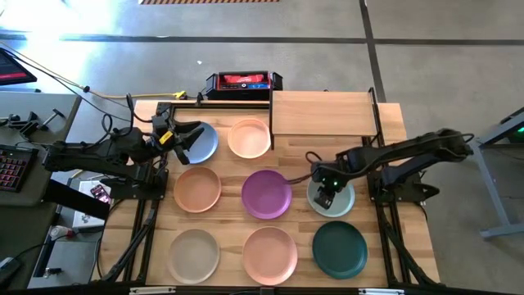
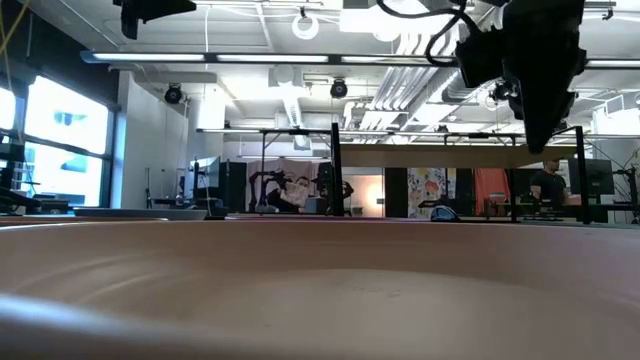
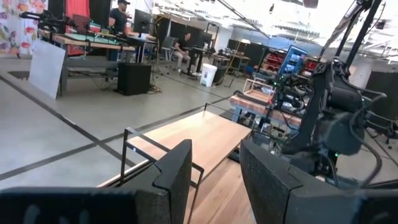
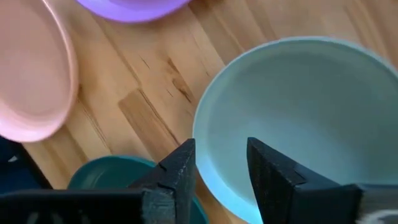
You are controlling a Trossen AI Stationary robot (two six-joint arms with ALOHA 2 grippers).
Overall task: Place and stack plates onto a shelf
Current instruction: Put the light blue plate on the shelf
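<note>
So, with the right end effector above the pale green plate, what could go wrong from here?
1. The right end effector is open above the pale green plate's rim; a shallow bite there may slip when lifting.
2. The purple plate and dark teal plate lie close by, so a tilted lift might knock them.
3. The left end effector hovers over the blue plate near the shelf; both arms could crowd there.

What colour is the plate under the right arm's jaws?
Pale green plate; the right wrist view shows it best.
</note>
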